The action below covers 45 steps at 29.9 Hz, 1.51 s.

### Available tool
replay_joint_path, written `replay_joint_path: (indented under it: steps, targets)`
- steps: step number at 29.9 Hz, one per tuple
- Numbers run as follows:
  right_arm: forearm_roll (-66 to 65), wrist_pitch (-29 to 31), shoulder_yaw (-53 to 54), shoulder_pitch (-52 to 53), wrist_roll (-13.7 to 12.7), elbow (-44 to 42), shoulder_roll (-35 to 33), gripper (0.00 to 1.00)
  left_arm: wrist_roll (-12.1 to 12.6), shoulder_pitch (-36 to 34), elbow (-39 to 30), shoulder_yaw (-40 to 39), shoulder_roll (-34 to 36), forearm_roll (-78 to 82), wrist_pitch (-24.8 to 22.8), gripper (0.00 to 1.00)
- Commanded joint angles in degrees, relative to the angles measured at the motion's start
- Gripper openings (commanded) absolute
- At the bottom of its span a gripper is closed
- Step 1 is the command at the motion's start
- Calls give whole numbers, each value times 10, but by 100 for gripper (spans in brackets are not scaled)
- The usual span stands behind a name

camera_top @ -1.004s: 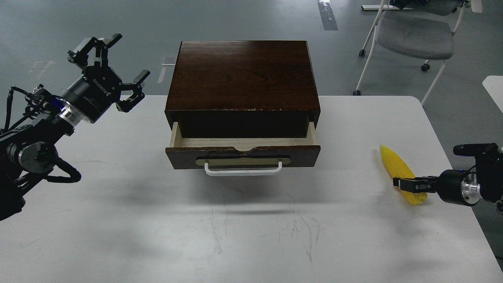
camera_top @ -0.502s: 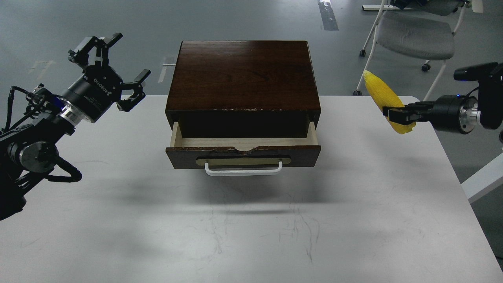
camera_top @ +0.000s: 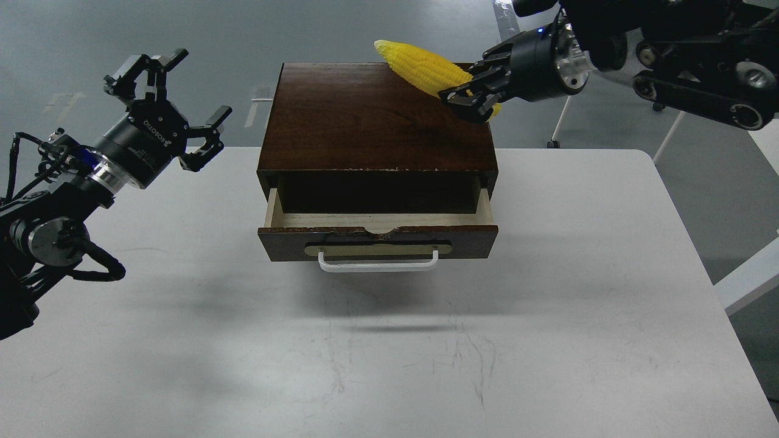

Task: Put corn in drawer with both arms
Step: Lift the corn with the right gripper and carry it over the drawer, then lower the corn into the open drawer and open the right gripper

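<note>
Corn [camera_top: 420, 66], clenched at its thick end by the right gripper [camera_top: 471, 100], hangs above and behind the open drawer [camera_top: 377, 222], tip pointing left.

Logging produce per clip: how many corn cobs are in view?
1. The corn is held in the right claw, above the box's top right; the drawer's hidden rear could conceal more.

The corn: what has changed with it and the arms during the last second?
The right gripper, shut on the corn, carried it up off the table and leftward, above the box. The left gripper stayed open and raised; the drawer stayed open.
</note>
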Motion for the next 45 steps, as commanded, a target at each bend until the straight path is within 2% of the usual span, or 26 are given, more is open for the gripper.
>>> replay_joint_path:
  steps: [1, 7, 9, 17, 20, 23, 28, 29, 31, 34, 36, 40, 43, 45]
  targets:
    - [-4, -6, -23, 25, 0, 7, 65, 6, 0, -1, 0, 0, 1, 1, 0, 98]
    - [-28, -16, -36, 44, 0, 22, 136, 6, 0, -2, 0, 0, 0, 1, 0, 98]
    - [-56, -37, -38, 46, 0, 22, 156, 6, 0, -2, 0, 1, 0, 1, 0, 98]
    - [-79, -46, -58, 45, 0, 29, 173, 7, 0, -2, 0, 1, 2, 2, 0, 98]
    - [-78, -46, -74, 40, 0, 29, 172, 11, 0, -2, 0, 1, 3, 2, 0, 98]
    - [-76, -47, -86, 37, 0, 30, 167, 11, 0, -2, 0, 1, 2, 2, 0, 98]
    - [-76, -48, -89, 27, 0, 31, 164, 17, 0, -2, 0, 1, 2, 2, 0, 98]
    - [-76, -48, -89, 26, 0, 31, 164, 23, 0, -2, 0, 1, 2, 2, 0, 98]
    - [-76, -47, -92, 26, 0, 30, 165, 29, 0, -2, 0, 1, 2, 2, 0, 98]
    - [-75, -47, -100, 22, 0, 31, 167, 31, 0, -2, 0, 0, 2, 2, 0, 98]
    - [-75, -47, -103, 17, 0, 30, 167, 36, 0, -2, 0, 0, 2, 2, 0, 98]
    - [-75, -48, -111, 10, 0, 30, 165, 37, 0, -2, 0, 0, 2, 2, 0, 98]
    - [-74, -48, -111, 10, 0, 30, 164, 50, 0, -2, 0, 0, 1, 2, 0, 98]
    - [-74, -48, -111, 10, 0, 30, 165, 51, 0, -2, 0, 0, 1, 2, 0, 98]
